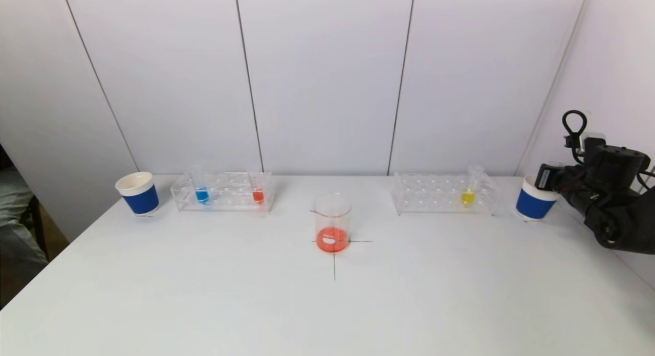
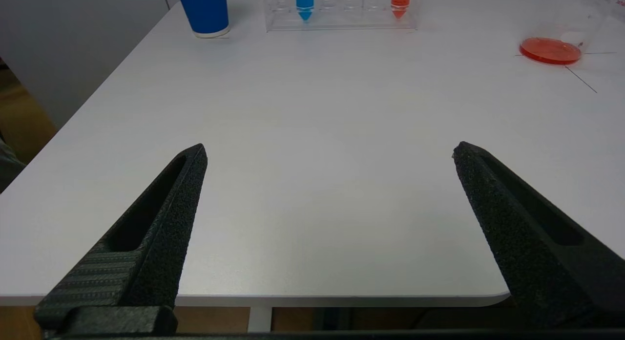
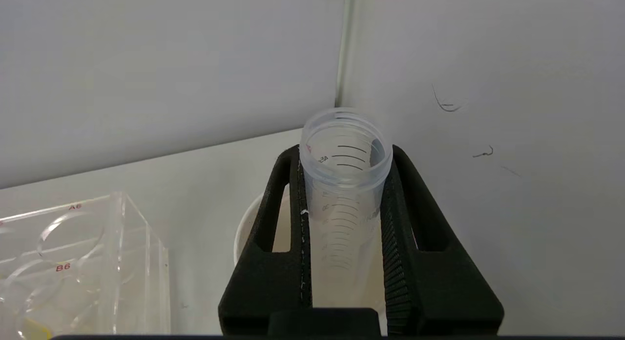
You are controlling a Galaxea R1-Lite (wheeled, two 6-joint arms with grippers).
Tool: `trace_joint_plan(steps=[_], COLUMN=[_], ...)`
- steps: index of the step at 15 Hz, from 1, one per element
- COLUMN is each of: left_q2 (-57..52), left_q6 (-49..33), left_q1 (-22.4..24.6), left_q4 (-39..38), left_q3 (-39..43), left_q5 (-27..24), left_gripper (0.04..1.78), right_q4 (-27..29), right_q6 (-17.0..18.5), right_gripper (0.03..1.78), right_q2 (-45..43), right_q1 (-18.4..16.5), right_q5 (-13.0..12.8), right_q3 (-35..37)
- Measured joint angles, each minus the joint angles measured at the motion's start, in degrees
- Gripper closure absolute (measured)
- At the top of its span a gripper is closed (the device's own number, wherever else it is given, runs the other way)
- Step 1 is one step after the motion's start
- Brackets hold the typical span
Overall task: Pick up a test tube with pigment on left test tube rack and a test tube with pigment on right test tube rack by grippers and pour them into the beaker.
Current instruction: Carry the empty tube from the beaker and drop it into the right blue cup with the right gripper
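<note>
The beaker (image 1: 332, 223) stands mid-table with orange-red liquid in its bottom. The left test tube rack (image 1: 222, 195) holds a blue-filled tube (image 1: 202, 194) and a red-filled tube (image 1: 258, 195). A yellow-filled tube (image 1: 468, 196) stands in the right test tube rack (image 1: 440, 195). At the far right my right gripper (image 3: 344, 154) is shut on an empty clear graduated test tube (image 3: 345, 193), held mouth-up over a blue paper cup (image 1: 533, 205). My left gripper (image 2: 330, 147) hangs open over the table's near edge, with nothing between its fingers and outside the head view.
A second blue paper cup (image 1: 138, 193) stands left of the left rack. The side wall runs close behind the right arm (image 1: 609, 207). A thin cross is drawn on the white table (image 1: 327, 305) at the beaker.
</note>
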Motion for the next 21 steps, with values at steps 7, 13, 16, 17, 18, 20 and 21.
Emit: trace_joint_plan(steps=[7,13,16,17,18,20,21], left_q2=[0.00,0.00,0.00,0.00,0.00,0.00,0.00], left_q6=[0.02,0.00,0.00,0.00,0.00,0.00,0.00], left_q1=[0.00,0.02,0.02,0.00,0.02,0.00,0.00], left_q4=[0.00,0.00,0.00,0.00,0.00,0.00,0.00], left_q3=[0.00,0.00,0.00,0.00,0.00,0.00,0.00], left_q5=[0.00,0.00,-0.01,0.00,0.00,0.00,0.00], left_gripper=[0.06,0.06,0.06,0.06,0.06,0.06,0.06], right_q4=[-0.48,-0.46,-0.46,-0.46,-0.46,-0.46,-0.46], right_q6=[0.02,0.77,0.77,0.77,0.74,0.77,0.77], right_gripper=[1.34,1.33,1.17,1.06,0.93,0.59,0.44], right_q2=[0.27,0.24,0.24,0.22,0.22,0.22,0.20], right_q1=[0.52,0.61,0.59,0.59,0.59,0.59,0.59], right_q5=[-0.02,-0.02,-0.02,-0.02,-0.02,0.00,0.00], right_q3=[0.67,0.89,1.02,1.05,1.05,1.07,1.08])
